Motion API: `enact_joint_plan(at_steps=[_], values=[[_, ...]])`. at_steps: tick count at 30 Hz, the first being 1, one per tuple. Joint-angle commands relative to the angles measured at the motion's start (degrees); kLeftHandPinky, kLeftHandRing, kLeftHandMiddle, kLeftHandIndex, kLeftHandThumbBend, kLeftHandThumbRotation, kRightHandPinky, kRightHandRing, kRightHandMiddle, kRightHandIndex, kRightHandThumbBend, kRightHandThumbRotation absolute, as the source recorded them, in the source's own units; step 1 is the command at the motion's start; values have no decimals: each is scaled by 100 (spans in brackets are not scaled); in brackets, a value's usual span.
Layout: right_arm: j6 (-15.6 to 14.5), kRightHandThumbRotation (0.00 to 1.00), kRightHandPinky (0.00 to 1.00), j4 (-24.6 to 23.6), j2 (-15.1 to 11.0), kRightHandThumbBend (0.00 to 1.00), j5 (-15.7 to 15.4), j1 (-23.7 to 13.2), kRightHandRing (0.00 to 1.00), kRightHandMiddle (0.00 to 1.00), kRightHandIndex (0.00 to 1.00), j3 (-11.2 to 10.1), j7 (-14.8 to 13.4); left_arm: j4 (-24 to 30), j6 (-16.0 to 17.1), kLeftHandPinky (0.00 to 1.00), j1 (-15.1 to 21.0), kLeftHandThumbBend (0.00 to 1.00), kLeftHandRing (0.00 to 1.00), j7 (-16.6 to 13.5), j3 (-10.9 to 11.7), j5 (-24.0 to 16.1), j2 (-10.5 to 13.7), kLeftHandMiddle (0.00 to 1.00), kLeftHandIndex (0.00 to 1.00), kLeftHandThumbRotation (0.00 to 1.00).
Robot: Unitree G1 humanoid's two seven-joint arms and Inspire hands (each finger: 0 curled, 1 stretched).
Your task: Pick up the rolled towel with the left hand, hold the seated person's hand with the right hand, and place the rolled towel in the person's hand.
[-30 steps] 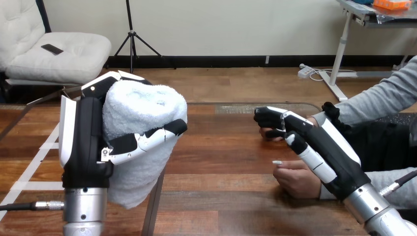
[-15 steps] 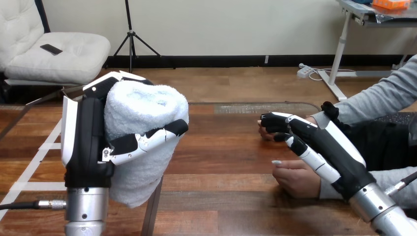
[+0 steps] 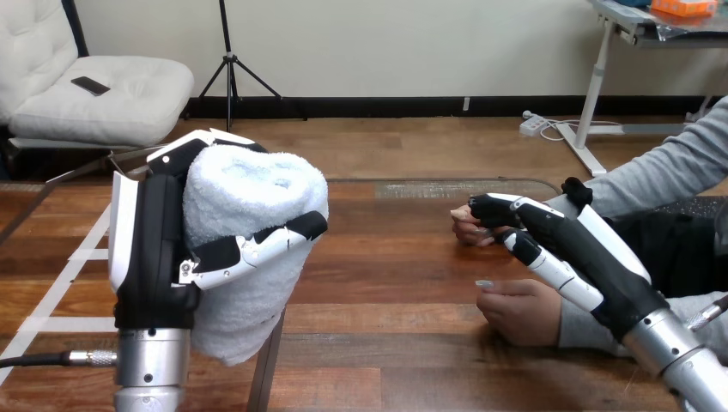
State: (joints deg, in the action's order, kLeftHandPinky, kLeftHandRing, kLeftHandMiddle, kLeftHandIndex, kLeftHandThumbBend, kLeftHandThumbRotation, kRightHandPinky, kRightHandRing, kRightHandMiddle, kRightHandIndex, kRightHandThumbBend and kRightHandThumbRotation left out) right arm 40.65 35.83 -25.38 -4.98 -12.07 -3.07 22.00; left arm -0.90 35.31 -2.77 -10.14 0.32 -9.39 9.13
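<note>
1. Wooden table stretches across the view. Above its left part the rolled towel is lifted clear of the boards, standing upright in the left hand.
2. That towel is white and fluffy, wound into a thick roll. The swirl of its end faces up at the top, and its looser lower end hangs below the fingers.
3. The left hand's fingers curl across the front of the towel at mid-height and grip it. The palm and white shell sit against its left side. The parts of the hand that wrap behind the top of the roll are mostly hidden.
4. The right hand reaches in from the lower right and lies over the person's farther hand. Only the tips of that hand show past it, so I cannot tell whether it is gripped or merely touched.
5. The person's nearer hand rests loosely closed on the table below the right hand, the forearm behind it crossed by the robot's arm.
6. Bare boards lie between the towel and both of the person's hands, which are well apart from it.
</note>
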Motion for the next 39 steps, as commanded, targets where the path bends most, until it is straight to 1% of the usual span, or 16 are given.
enact_joint_plan(at_steps=[1,9,12,15,21,28,31,35,36,39], values=[[161,100,77,187,-229,66,-132,-536,84,84,84,-43,-196,44,202,29,467,72,34,15,101,58,-55,39,39,0],[248,96,74,498,-363,59,-286,-696,82,83,83,-27,-317,26,236,29,467,72,34,37,143,5,-87,39,39,0],[339,95,73,641,-412,56,-348,-759,81,83,83,-20,-376,16,258,29,464,72,34,43,153,-11,-84,39,39,0],[318,94,72,738,-458,55,-389,-808,81,83,83,-11,-416,20,257,29,456,72,34,63,155,7,-89,39,39,0],[311,94,70,883,-592,53,-588,-880,80,82,83,29,-575,48,234,30,433,72,34,95,162,28,-101,39,39,0],[254,93,70,1046,-698,52,-646,-945,79,82,83,32,-605,73,227,30,413,72,34,111,166,33,-109,39,39,0],[247,92,69,1146,-739,51,-665,-978,79,82,84,35,-615,87,218,30,402,72,34,115,172,27,-109,39,39,0],[261,89,69,1271,-793,47,-688,-1016,79,83,84,43,-631,109,200,30,389,72,35,126,178,18,-106,39,39,0],[266,87,70,1294,-800,46,-689,-1023,79,83,84,44,-634,113,197,30,387,72,35,129,178,19,-106,39,39,0],[205,85,70,1354,-843,43,-703,-1041,79,83,84,51,-627,126,192,30,378,72,35,138,180,30,-112,39,39,0]])
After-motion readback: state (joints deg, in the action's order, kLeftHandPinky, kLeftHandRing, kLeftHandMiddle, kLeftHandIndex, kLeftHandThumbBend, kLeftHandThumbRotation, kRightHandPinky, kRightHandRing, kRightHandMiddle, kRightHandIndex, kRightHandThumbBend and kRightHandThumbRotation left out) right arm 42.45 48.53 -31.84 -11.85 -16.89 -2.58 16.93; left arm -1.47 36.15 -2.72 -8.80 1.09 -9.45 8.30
